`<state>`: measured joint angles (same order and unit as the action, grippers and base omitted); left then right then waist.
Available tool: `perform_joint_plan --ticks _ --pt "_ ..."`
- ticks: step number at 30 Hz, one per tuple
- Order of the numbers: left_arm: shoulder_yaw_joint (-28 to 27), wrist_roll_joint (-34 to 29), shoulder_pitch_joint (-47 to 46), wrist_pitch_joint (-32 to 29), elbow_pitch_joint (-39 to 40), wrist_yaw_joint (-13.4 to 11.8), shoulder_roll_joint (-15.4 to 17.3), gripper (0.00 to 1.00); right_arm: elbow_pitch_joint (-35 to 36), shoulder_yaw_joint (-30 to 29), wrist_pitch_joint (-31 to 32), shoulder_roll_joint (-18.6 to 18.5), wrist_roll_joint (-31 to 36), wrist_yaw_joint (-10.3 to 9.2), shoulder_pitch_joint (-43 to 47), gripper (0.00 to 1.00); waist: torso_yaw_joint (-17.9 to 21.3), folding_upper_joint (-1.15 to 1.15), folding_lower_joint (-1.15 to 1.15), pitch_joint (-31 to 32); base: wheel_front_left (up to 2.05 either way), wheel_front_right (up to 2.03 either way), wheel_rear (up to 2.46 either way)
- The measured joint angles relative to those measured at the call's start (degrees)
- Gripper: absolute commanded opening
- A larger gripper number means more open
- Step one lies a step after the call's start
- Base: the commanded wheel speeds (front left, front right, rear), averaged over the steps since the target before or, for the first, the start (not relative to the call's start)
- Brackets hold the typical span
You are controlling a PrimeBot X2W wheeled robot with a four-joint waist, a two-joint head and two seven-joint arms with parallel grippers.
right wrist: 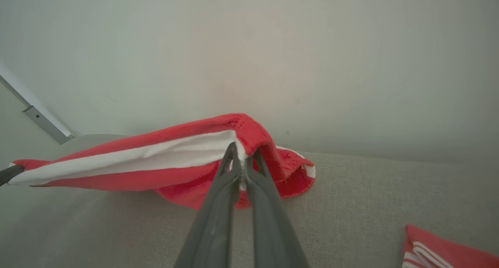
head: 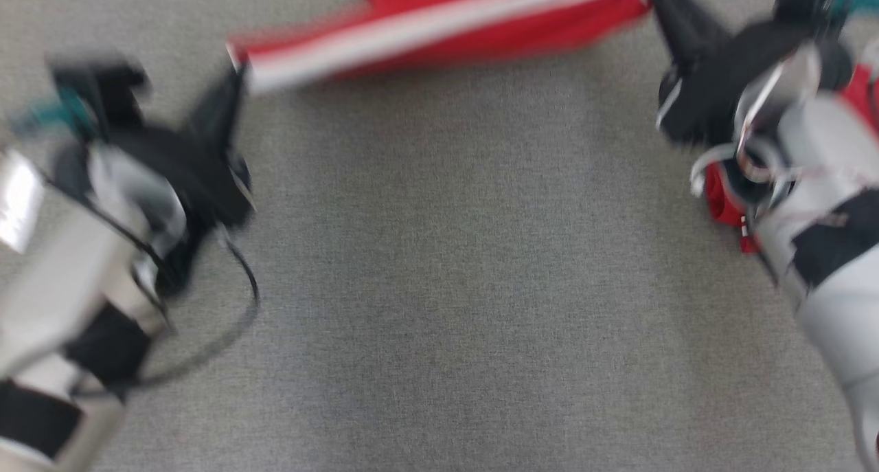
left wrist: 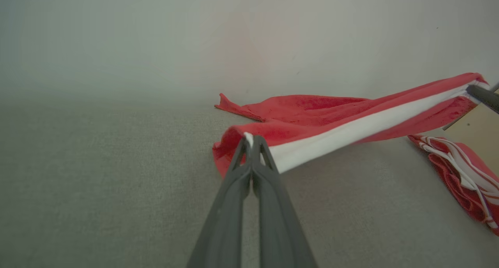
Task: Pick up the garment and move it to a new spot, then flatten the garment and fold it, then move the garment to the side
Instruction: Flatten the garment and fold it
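— So, what is everything lying on?
— A bench (head: 439, 307) covered in grey woven cloth. The head view is blurred, but its whole middle is bare cloth.
— And the garment?
— The red garment (head: 446, 25) with the white stripe runs across the top of the head view, stretched between the two claws. The left claw (left wrist: 252, 142) is pinched tight on one end of the stripe, mid-frame in the left wrist view. The right claw (right wrist: 239, 155) is clamped on the other end, mid-frame in the right wrist view. The striped edge is lifted off the cloth, and the rest trails on the bench behind it.
— What about the room?
— A plain pale wall (left wrist: 136, 38) rises directly behind the bench. At the left edge of the right wrist view, a grey metal strip (right wrist: 43, 121) slants down it.
— Anything else on the surface?
— A second red piece with white stripes (left wrist: 460, 170) is bunched at the lower right of the left wrist view, near the bench's edge and apart from the held garment.
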<state>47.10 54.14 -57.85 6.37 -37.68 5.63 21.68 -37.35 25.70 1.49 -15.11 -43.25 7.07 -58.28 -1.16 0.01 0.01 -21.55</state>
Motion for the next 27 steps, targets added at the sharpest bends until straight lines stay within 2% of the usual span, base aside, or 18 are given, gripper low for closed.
perform_joint_plan --ticks 4,9,14,20,27 --pt "2.94 -0.22 8.7 2.09 -0.44 -0.04 -1.2 0.0 0.48 1.05 -2.72 -0.48 -1.53 0.0 9.03 0.0 -0.28 -0.01 -0.01 2.12 0.0 0.0 0.0" --pt "5.95 -2.46 15.37 3.37 -0.41 -0.57 -0.24 0.0 2.07 2.68 -5.82 -0.88 -2.41 0.01 20.09 0.0 -0.26 -0.02 -0.03 5.94 0.0 0.0 0.0" --pt "7.3 -2.65 19.9 4.53 -0.57 -0.66 0.3 0.0 5.25 7.37 -6.69 -3.32 -3.04 0.01 26.56 0.0 -0.45 -0.02 -0.02 9.94 0.0 0.0 0.0" --pt "9.64 -3.16 25.68 4.82 -0.59 -1.3 -0.35 0.0 5.87 10.87 -7.62 -6.04 -1.51 0.01 32.23 0.0 -0.9 -0.02 -0.02 14.07 0.0 0.0 0.0" --pt "11.55 -3.32 34.42 5.33 -0.18 -3.69 -0.77 0.0 5.98 12.55 -9.09 -7.56 -1.1 0.08 40.87 0.0 -1.93 -0.02 -0.03 20.52 0.0 0.0 0.0"
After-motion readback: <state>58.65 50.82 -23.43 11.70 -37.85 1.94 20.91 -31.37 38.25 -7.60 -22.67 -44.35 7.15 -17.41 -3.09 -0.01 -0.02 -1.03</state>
